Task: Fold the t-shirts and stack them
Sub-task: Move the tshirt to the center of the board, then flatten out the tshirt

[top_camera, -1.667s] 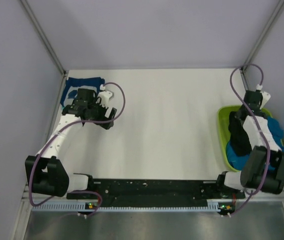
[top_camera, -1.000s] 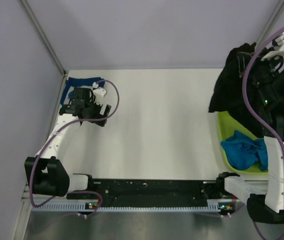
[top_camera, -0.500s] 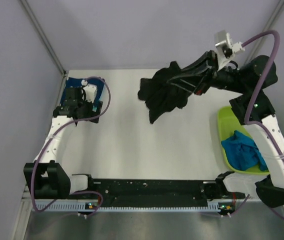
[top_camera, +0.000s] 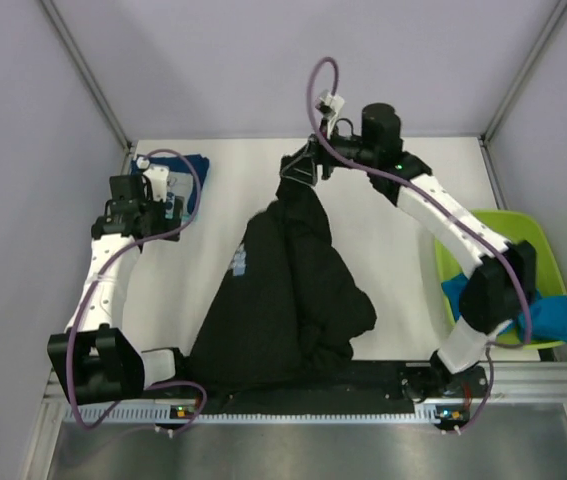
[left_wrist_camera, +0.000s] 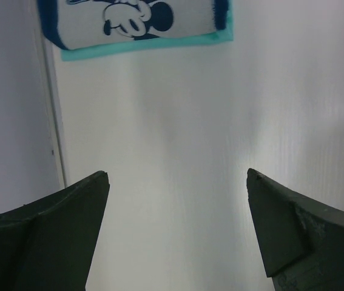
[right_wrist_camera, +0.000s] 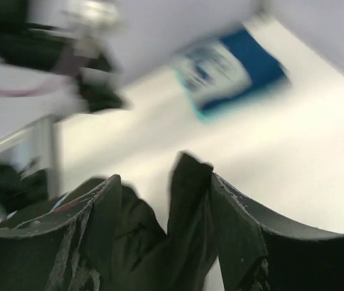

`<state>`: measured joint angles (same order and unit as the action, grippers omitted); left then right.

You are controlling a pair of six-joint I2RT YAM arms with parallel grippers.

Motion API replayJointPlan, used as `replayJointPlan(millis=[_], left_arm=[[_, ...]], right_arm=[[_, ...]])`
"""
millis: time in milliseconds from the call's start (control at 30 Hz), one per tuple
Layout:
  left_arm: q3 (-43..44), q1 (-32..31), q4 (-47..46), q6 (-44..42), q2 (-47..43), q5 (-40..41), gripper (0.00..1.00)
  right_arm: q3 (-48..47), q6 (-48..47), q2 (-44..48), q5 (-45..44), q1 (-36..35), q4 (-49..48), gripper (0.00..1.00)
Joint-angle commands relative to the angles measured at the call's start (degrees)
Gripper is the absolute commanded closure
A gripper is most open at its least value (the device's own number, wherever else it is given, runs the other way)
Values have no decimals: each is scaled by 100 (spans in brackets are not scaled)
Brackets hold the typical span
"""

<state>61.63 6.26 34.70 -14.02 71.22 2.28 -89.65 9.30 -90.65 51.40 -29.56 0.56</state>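
A large black t-shirt [top_camera: 283, 300] with a light-blue print lies in a long heap from the back middle of the table to its front edge. My right gripper [top_camera: 298, 168] is at the shirt's top end. In the right wrist view its jaws stand apart, and a fold of the black t-shirt [right_wrist_camera: 187, 230] rises loosely between them against the right finger. A folded navy t-shirt [top_camera: 191, 170] with a white cartoon graphic lies at the back left. My left gripper [top_camera: 155, 185] hovers open and empty just short of that navy t-shirt [left_wrist_camera: 135, 21].
A lime-green tub [top_camera: 508, 225] stands at the right edge with a bright blue t-shirt [top_camera: 553, 320] bunched in it. Grey walls close in the left, back and right. The black rail with the arm bases runs along the front edge.
My right arm swung from above the tub to the back middle, dragging the black t-shirt out over the table, and its jaws opened. The left arm drew back toward the left wall.
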Motion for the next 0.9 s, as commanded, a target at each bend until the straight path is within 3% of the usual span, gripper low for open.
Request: replayJointPlan(millis=[0, 100, 400, 600, 667, 700, 733, 767, 833, 867], left_arm=[[210, -151, 176, -460, -12, -1060, 3], [-52, -939, 668, -1013, -99, -1484, 8], [-949, -2944, 1996, -2235, -398, -2803, 5], [-1819, -4999, 1506, -2272, -373, -2374, 2], [-2040, -5196, 1225, -2359, -241, -2119, 2], [-2110, -5214, 1110, -2394, -162, -2057, 3], [-2146, -5197, 979, -2395, -57, -1909, 8], [-2137, -5197, 908, -2360, 92, -1716, 20], [-2050, -5188, 776, -2272, 339, -1373, 50], [-2006, -5162, 732, -2263, 427, -1206, 65]], right_arm=[[-787, -175, -1320, -3515, 459, 2241, 41], [-1048, -419, -1737, -4382, 566, 3239, 41], [1527, -253, -744, -4726, 372, 3117, 39], [1898, -297, -1208, -4788, 232, 2898, 37], [1846, -218, -1367, -4657, 223, 2854, 46], [1819, -192, -1446, -4674, 223, 2871, 58], [1810, -157, -1499, -4770, 223, 2880, 70], [1819, -104, -1525, -4953, 223, 2941, 80], [1854, -34, -1508, -5348, 266, 3160, 100], [1933, 27, -1438, -5481, 319, 3257, 100]])
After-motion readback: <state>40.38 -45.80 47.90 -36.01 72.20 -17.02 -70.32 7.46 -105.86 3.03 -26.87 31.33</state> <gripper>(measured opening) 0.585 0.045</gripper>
